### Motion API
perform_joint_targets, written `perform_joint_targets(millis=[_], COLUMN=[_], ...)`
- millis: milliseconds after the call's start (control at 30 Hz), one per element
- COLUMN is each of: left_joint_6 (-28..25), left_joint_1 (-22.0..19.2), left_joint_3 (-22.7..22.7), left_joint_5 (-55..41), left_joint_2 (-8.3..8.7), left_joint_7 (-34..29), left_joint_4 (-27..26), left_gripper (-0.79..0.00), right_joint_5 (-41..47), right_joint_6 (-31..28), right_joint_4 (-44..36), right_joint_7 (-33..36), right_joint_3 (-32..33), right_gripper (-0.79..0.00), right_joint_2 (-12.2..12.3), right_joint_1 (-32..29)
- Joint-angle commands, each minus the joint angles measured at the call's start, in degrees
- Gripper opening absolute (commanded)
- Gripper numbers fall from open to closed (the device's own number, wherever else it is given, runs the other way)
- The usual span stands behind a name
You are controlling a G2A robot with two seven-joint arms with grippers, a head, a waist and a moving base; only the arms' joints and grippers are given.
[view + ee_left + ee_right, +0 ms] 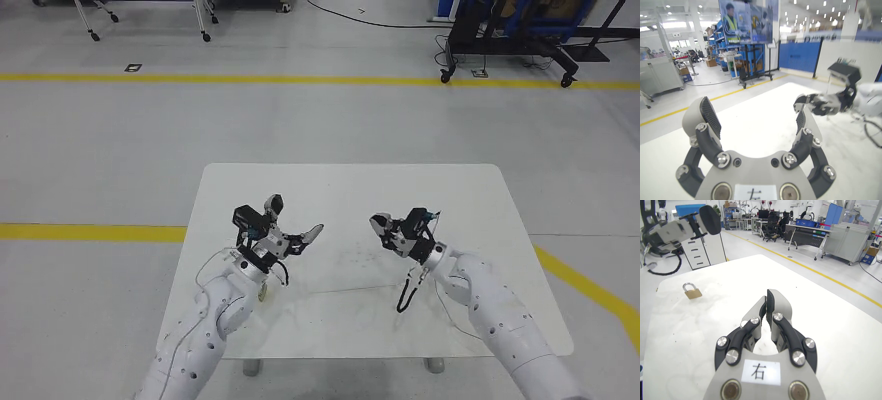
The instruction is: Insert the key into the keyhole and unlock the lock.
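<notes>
**Two grippers over a white table, padlock by the left arm**

From above, a white table [450,190] carries both arms, which come in from its near edge. Taking the table's middle as a clock centre, the left gripper [295,218] sits at about 10 o'clock. Its two fingers are spread wide apart with nothing between them, and its ribbed pads [710,113] face each other across bare tabletop. The right gripper [378,222] sits at about 1 o'clock and points toward the left one, with a gap between them. Its fingers are pressed together, pad against pad, and I cannot tell whether anything thin is pinched there. A brass padlock [692,291] with a silver shackle rests on the table at about 8 o'clock, close beside the left forearm and apart from both grippers. A black cable [405,292] loops down from the right wrist.
</notes>
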Motion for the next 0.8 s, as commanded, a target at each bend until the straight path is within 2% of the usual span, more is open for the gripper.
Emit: perform_joint_targets(millis=[0,100,200,267,433,467,533,600,767], left_joint_6=[-6.17,-16.10,-23.98,-27.72,-31.34,-31.71,-31.80,-32.10,-32.74], left_joint_1=[-0.34,-1.79,-4.08,-5.89,-10.34,-11.10,-12.61,-13.74,-15.91], left_joint_3=[-1.15,-1.58,-0.93,0.14,4.78,5.84,7.48,9.07,11.18], left_joint_5=[-7.62,-19.12,-29.03,-34.97,-48.76,-50.99,-53.96,-55.54,-56.58], left_joint_2=[-0.01,-0.20,-0.47,-0.63,-1.43,-1.66,-2.09,-2.56,-3.60], left_joint_7=[2.41,2.11,-1.22,-5.60,-18.64,-20.92,-24.27,-26.70,-28.13], left_joint_4=[2.24,7.02,12.41,16.20,23.57,24.60,26.50,27.68,30.30], left_gripper=[0.000,0.000,0.000,0.000,0.000,-0.046,-0.074,-0.114,-0.151], right_joint_5=[8.11,17.96,26.33,31.27,39.89,40.97,42.00,42.54,42.95], right_joint_6=[1.17,2.90,3.11,2.86,2.71,2.90,3.61,3.69,2.49], right_joint_4=[0.30,0.53,0.77,0.79,0.70,0.64,0.53,0.26,0.34], right_joint_7=[2.88,6.64,9.98,11.75,15.15,15.54,15.81,15.55,15.80], right_joint_3=[-0.72,-2.02,-3.02,-3.47,-4.16,-4.30,-4.60,-5.03,-5.89], right_gripper=[-0.785,-0.785,-0.785,-0.785,-0.785,-0.785,-0.785,-0.785,-0.785], right_joint_2=[-0.79,-2.00,-2.94,-3.43,-4.33,-4.49,-4.78,-5.07,-5.57], right_joint_1=[0.90,2.27,3.63,4.24,5.47,5.65,5.94,5.97,5.88])
